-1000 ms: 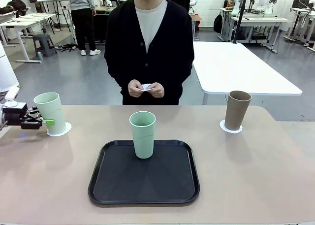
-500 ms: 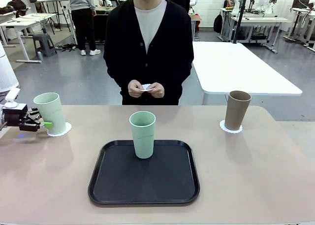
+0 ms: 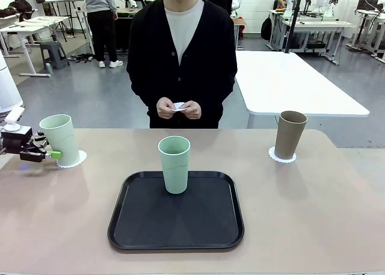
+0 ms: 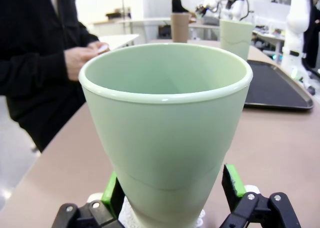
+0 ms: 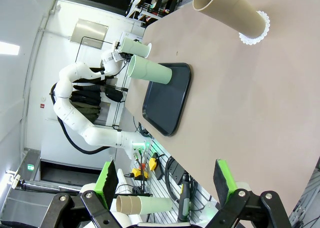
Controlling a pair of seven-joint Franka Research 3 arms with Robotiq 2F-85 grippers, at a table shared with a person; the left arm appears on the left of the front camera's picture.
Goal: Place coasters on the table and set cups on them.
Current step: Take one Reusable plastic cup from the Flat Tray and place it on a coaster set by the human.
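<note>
Left of the tray [image 3: 175, 233], left hand [image 3: 55, 154] stood spread around a mint cup [image 3: 60, 138] on its coaster [image 3: 78, 160]; right hand [image 5: 165, 177] likewise spread.

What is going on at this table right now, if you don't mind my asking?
The left gripper has its jaws open on either side of the left mint cup, which stands on the left coaster at the left end of the table. The brown cup stands on the right coaster. The second mint cup is on the black tray, and the person's hands hold the third coaster. The right gripper is open, holding nothing.
</note>
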